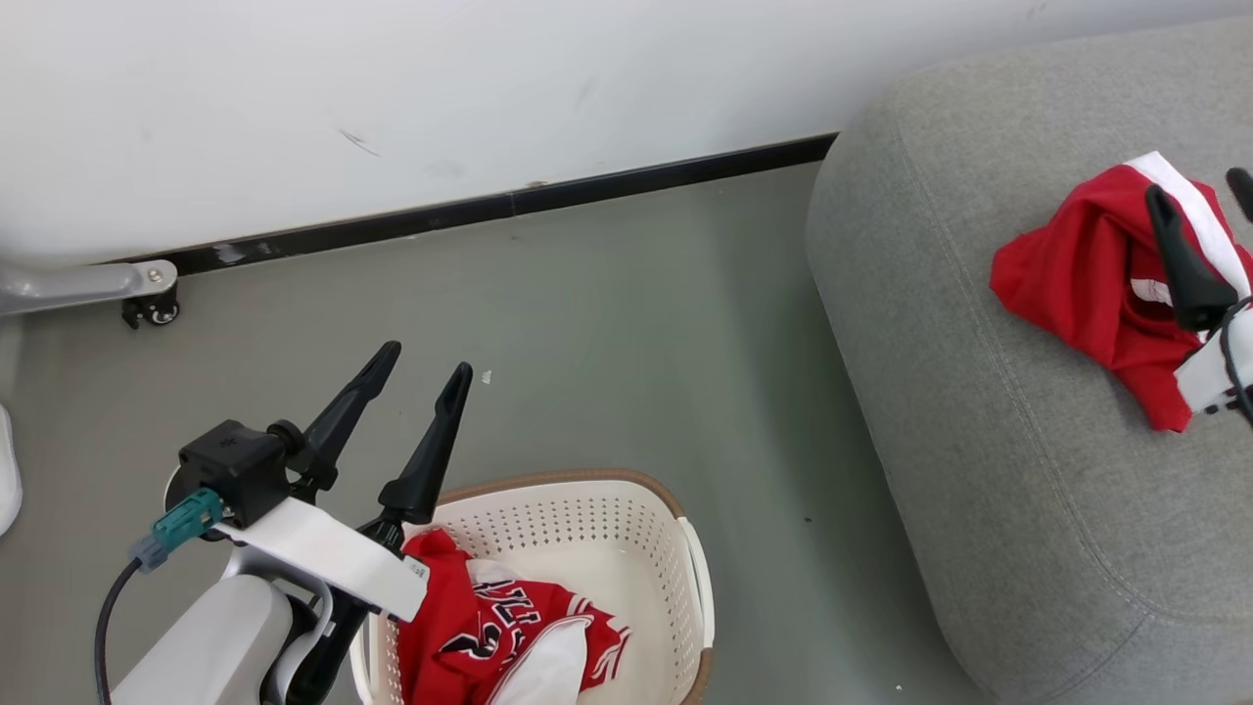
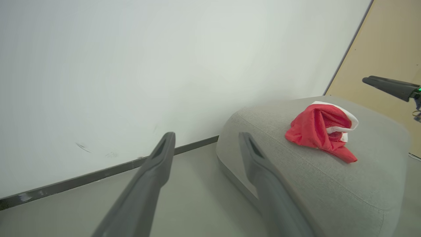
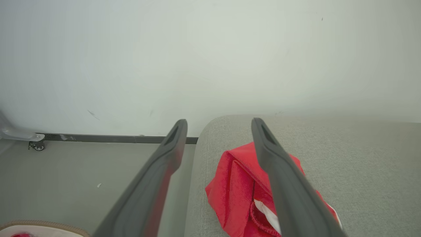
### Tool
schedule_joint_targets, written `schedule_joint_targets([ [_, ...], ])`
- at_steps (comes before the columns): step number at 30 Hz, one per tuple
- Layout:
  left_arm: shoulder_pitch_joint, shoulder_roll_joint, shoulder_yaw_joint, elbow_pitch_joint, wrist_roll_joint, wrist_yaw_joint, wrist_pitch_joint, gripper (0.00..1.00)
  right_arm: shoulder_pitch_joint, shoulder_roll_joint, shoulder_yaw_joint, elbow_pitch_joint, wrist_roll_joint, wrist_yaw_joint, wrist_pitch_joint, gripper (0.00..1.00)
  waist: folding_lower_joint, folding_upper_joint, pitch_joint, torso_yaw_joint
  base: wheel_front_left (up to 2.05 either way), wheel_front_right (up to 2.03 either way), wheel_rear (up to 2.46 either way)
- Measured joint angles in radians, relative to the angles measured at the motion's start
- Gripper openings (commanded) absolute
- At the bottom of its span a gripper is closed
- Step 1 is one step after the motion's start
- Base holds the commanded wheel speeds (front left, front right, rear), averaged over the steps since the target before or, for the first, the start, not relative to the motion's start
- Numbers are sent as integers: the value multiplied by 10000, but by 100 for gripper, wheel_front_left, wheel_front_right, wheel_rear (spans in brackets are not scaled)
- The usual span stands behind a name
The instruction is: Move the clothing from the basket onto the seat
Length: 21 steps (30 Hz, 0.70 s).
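A crumpled pair of red sports shorts (image 1: 1077, 284) with white stripes is lying in a heap on top of the large grey fabric-upholstered seat (image 1: 979, 441), near its rounded corner. A red jersey (image 1: 489, 627) with white trim and black lettering is sitting bunched inside the cream-white perforated plastic basket (image 1: 587, 529) with a brown rim, which is standing on the grey floor (image 1: 636, 323) apart from the seat. The left pincer (image 1: 425, 359) is hovering by the basket's rim, spread wide and empty. The right pincer (image 1: 1199, 184) is hanging above the shorts, likewise wide and gripping nothing.
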Motion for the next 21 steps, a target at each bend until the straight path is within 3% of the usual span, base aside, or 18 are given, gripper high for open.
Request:
schedule_joint_targets([
  [21,1332,-744,1641,138,328,418,0,100,2029,1093,-42,-1455,-251,0,-276,100,0,0,-740,948,0,0,0],
])
